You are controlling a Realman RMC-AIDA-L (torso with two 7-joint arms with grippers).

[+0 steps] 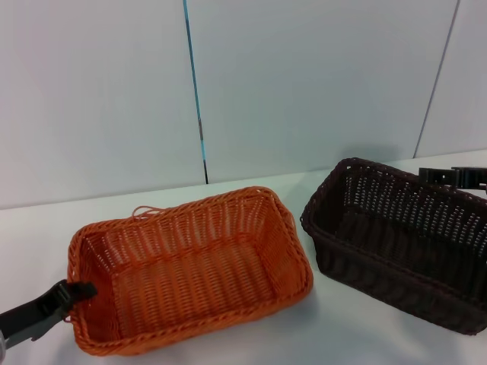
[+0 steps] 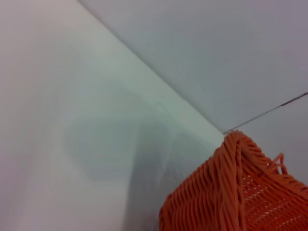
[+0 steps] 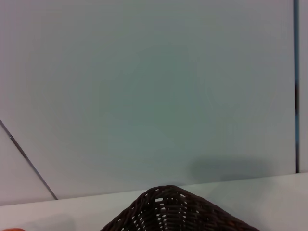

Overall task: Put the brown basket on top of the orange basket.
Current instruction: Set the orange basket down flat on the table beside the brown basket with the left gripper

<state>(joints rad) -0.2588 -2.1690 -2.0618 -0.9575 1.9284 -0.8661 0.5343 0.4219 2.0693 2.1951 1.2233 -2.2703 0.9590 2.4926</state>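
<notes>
While the brown basket (image 1: 399,239) is sitting slightly tilted on the white tabletop (image 1: 335,334), its near-side edge looking a little raised, the orange basket (image 1: 186,266) is lying flat just to its left, the two close but not touching. Both are standing open side up, apart from each other. A loose orange strand (image 1: 146,211) is curling off the far rim of the orange basket.

At the brown basket's far right rim, the right pincer (image 1: 454,176) is sitting against the braided edge; whether it is clamped on that rim I cannot tell. At the middle of the orange basket's left side, the left pincer (image 1: 72,291) is closing over the rim, gripping it. From the left wrist view, a corner of the orange basket (image 2: 236,192) is showing; the right wrist view is catching only a rim corner of the brown basket (image 3: 168,211) before a pale wall (image 1: 304,84).
</notes>
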